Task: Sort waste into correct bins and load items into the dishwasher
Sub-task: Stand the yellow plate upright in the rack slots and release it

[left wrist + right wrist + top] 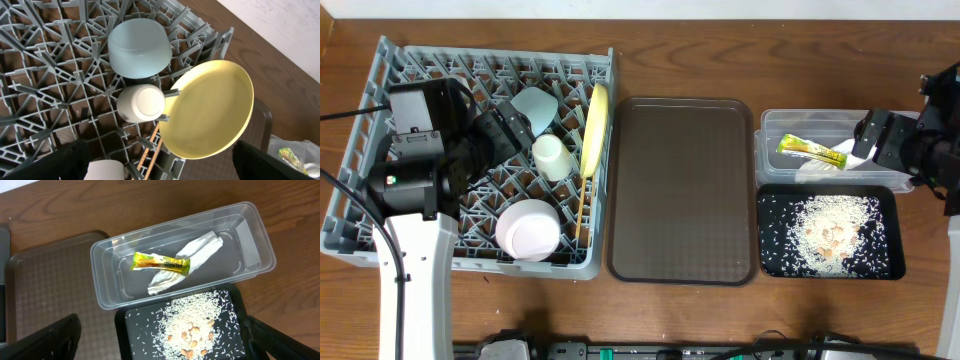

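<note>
Grey lattice rack, table's left edge: holds glossy yellow plate, blue bowl, cup, white bowl, chopsticks. Clear tub, right edge: sachet, crumpled napkin. Black tray: rice. Left gripper, right gripper: wide open, empty.

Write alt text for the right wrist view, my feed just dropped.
A clear tub holds a yellow-green sachet lying across a white napkin. Beside it, a black tray carries scattered rice scraps; the brown serving tray sits left, and the right gripper hangs open above.
</note>
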